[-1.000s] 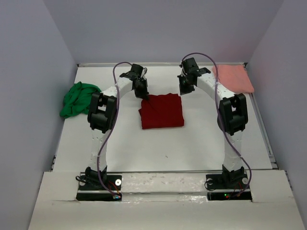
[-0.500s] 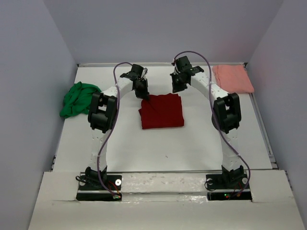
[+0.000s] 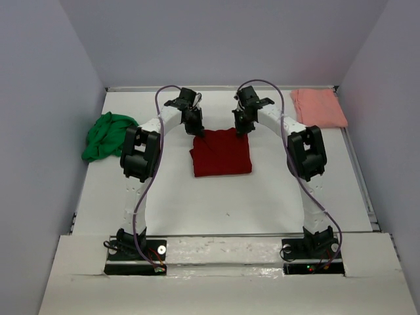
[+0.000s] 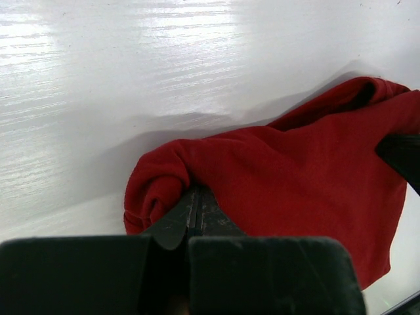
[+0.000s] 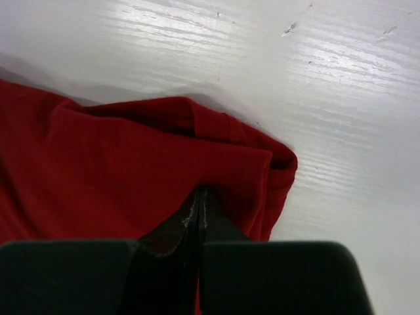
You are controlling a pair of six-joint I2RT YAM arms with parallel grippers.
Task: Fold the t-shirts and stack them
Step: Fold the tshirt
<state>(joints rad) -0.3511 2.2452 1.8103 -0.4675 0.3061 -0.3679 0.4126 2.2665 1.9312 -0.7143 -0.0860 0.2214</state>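
Note:
The dark red t-shirt lies folded in a rough square at the table's middle. My left gripper is shut on its far left corner; in the left wrist view the cloth bunches in a roll beside the closed tips. My right gripper is shut, its tips pressed against the far right corner of the red cloth; I see no cloth between the jaws. The bright green t-shirt lies crumpled at the left. The salmon pink t-shirt lies folded at the back right.
Grey walls close in the white table at the back and both sides. The arm bases stand at the near edge. The right arm's tip shows at the right edge of the left wrist view.
My right gripper has swung left and down from near the pink shirt onto the red shirt's far right corner. The left gripper and the shirts have not moved.

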